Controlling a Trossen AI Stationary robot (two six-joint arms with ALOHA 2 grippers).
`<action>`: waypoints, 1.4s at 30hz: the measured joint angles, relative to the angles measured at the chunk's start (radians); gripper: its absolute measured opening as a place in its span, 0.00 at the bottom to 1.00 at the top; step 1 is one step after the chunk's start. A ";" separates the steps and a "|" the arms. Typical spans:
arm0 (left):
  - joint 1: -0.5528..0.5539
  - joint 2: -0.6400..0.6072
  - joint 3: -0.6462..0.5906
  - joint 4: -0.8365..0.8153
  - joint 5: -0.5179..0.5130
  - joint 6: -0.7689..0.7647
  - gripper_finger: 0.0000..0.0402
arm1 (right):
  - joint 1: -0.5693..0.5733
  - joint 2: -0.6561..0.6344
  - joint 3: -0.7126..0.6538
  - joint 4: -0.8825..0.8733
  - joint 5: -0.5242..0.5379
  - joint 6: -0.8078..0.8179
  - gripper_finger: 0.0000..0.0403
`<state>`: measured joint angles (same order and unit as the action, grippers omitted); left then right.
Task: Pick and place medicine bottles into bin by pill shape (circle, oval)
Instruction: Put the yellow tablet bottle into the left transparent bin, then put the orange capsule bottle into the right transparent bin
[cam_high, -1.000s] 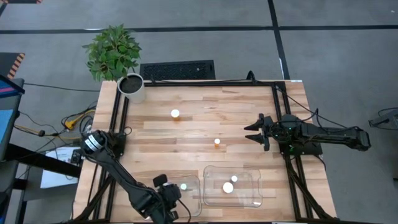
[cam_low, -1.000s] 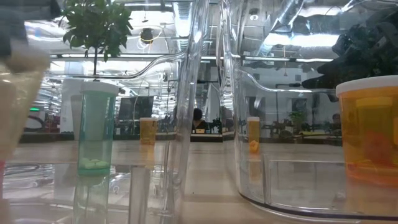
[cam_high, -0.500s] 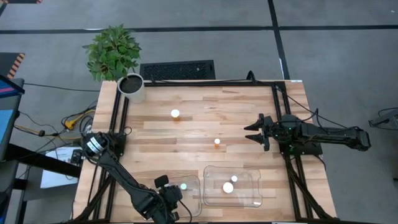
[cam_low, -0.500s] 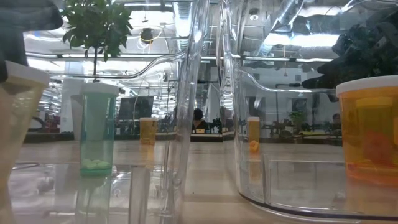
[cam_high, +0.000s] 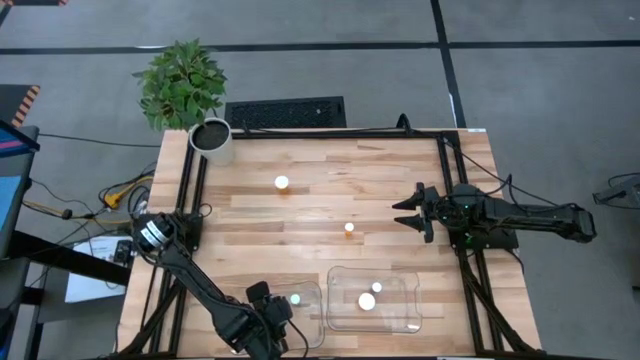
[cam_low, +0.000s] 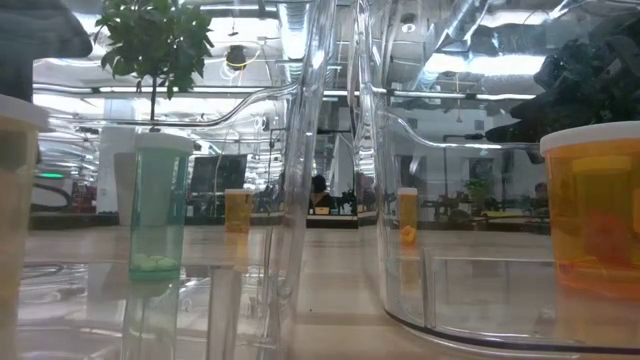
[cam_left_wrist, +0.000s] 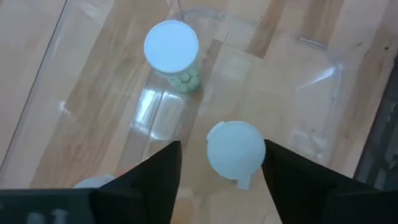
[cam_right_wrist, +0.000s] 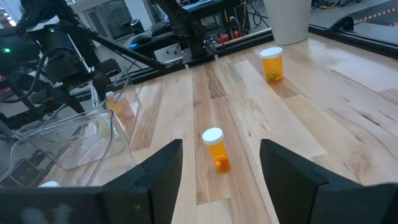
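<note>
Currently the left gripper (cam_left_wrist: 217, 180) is hovering with fingers parted over the left bin (cam_high: 305, 322), directly above an upright bottle (cam_left_wrist: 236, 150) standing free inside it; the right gripper (cam_high: 403, 213) is waiting open, nearer the table bottles.

Two clear bins (cam_high: 372, 299) side by side at the table's (cam_high: 320, 190) near edge, bottles (cam_high: 367, 301) standing inside each. Two more bottles (cam_high: 282, 183) mid-table, well apart. Plant pot (cam_high: 212, 140) on the far left corner.
</note>
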<state>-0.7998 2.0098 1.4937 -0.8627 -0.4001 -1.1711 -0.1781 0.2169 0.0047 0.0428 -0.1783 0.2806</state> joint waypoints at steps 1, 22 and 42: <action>0.000 0.000 0.000 -0.002 0.000 -0.002 0.54 | 0.000 0.000 0.000 0.000 0.000 0.000 0.56; 0.101 -0.217 0.004 -0.067 -0.257 0.234 0.64 | 0.000 0.000 0.000 0.000 0.000 0.000 0.56; 0.693 -0.228 -0.008 0.488 0.080 1.219 0.64 | 0.000 0.000 0.000 0.000 0.000 0.000 0.56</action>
<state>-0.1071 1.7814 1.4853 -0.3745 -0.3200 0.0482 -0.1783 0.2169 0.0045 0.0428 -0.1780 0.2806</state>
